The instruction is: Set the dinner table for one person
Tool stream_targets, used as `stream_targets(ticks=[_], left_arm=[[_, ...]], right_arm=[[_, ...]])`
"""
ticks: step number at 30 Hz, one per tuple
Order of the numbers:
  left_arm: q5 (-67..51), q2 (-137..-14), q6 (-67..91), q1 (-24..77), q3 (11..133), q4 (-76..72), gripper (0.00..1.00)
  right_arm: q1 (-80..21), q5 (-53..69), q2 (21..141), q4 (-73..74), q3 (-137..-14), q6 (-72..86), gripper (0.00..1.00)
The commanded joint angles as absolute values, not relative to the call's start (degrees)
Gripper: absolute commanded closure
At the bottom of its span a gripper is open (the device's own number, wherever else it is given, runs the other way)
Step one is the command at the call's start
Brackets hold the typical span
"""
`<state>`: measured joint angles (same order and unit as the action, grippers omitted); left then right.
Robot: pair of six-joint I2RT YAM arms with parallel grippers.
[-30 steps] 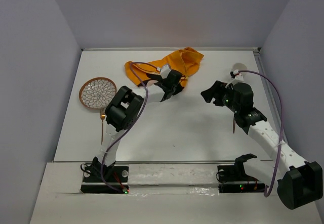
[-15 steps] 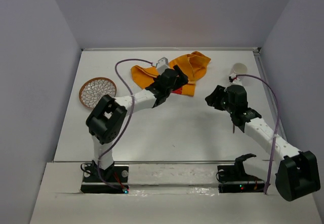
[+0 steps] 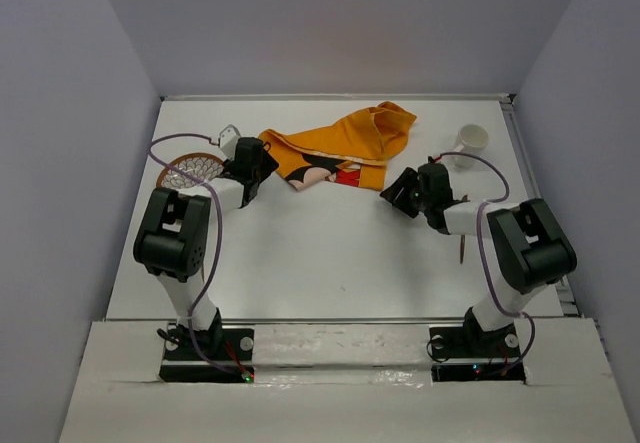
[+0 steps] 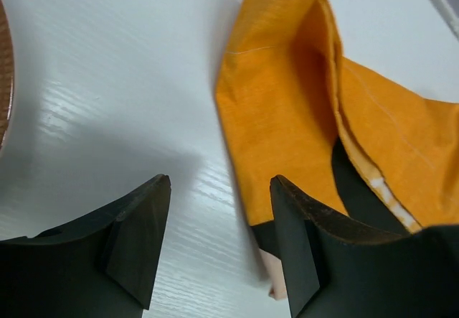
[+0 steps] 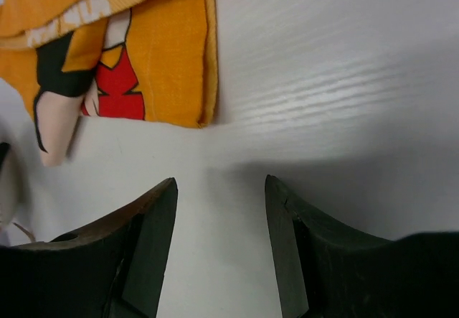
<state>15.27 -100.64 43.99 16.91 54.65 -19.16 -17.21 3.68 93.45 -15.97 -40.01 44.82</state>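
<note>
The dinner table [image 3: 330, 253] is a white tabletop. An orange cartoon cloth [image 3: 345, 143] lies partly folded at the back centre. My left gripper [image 3: 266, 157] sits low at the cloth's left end. In the left wrist view this gripper [image 4: 219, 189] is open over bare table, its right finger beside the edge of the cloth [image 4: 287, 117]. My right gripper [image 3: 394, 192] hovers just off the cloth's right corner. The right wrist view shows it [image 5: 220, 181] open and empty, with the cloth [image 5: 143, 59] ahead of it.
A brown-rimmed patterned plate [image 3: 188, 170] lies at the left, partly under the left arm's cable. A white cup [image 3: 470, 140] stands at the back right. A thin brown utensil [image 3: 462, 251] lies by the right arm. Lavender walls enclose the table.
My left gripper has let go of the cloth and swung left to its left end. The cloth lies spread about as wide as before. The right arm has folded in toward the cloth's right corner.
</note>
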Motion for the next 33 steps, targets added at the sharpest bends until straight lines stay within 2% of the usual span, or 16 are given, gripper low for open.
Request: stream_targets(ticks=[1,4,7,8,12,13,14,17,22,26,28,29,33], left_arm=[[15.2,-102.7,42.4,15.7,56.9,-20.6,0.33],[16.2,-105.5,42.8,14.5,59.1,-19.7,0.32],[16.6,-108.0,43.2,13.6,62.3,-18.2,0.32],[17.0,-109.0,43.2,13.5,63.8,-17.8,0.32],[18.5,-110.5,43.7,13.4,65.3,-17.0,0.32],[18.6,-110.7,43.8,13.4,65.7,-16.6,0.32],[19.0,-110.9,43.9,13.4,66.0,-16.4,0.32],[19.7,-110.1,43.9,13.3,65.5,-16.3,0.32],[19.7,-110.0,43.1,12.7,65.0,-16.3,0.35],[16.7,-111.9,41.8,12.7,65.3,-16.9,0.39],[15.1,-112.8,39.6,12.9,67.1,-16.1,0.4],[14.0,-113.4,38.9,13.0,67.6,-16.1,0.44],[11.3,-113.1,38.4,13.5,67.5,-15.9,0.49]], right_arm=[[-18.0,3.3,98.5,-28.6,-41.9,54.7,0.42],[-18.0,2.9,100.9,-30.1,-42.4,57.1,0.45],[-18.0,2.1,103.4,-32.1,-42.8,61.0,0.54],[-18.0,2.1,104.6,-32.7,-43.3,61.5,0.6],[-18.0,1.8,108.0,-33.7,-44.8,63.8,0.67],[-18.0,1.7,108.5,-33.9,-45.9,63.8,0.72],[-18.0,1.1,109.2,-33.9,-46.2,63.9,0.84],[-18.0,0.4,108.3,-33.5,-46.6,62.1,0.98],[-18.0,-5.9,99.3,-29.6,-41.6,53.8,1.0],[-16.8,-6.3,93.9,-27.6,-38.8,49.4,1.0],[-16.3,-6.2,93.1,-26.7,-38.6,48.0,1.0],[-16.3,-6.1,92.8,-26.7,-38.4,47.8,1.0],[-16.3,-4.7,93.8,-26.6,-38.8,48.1,1.0]])
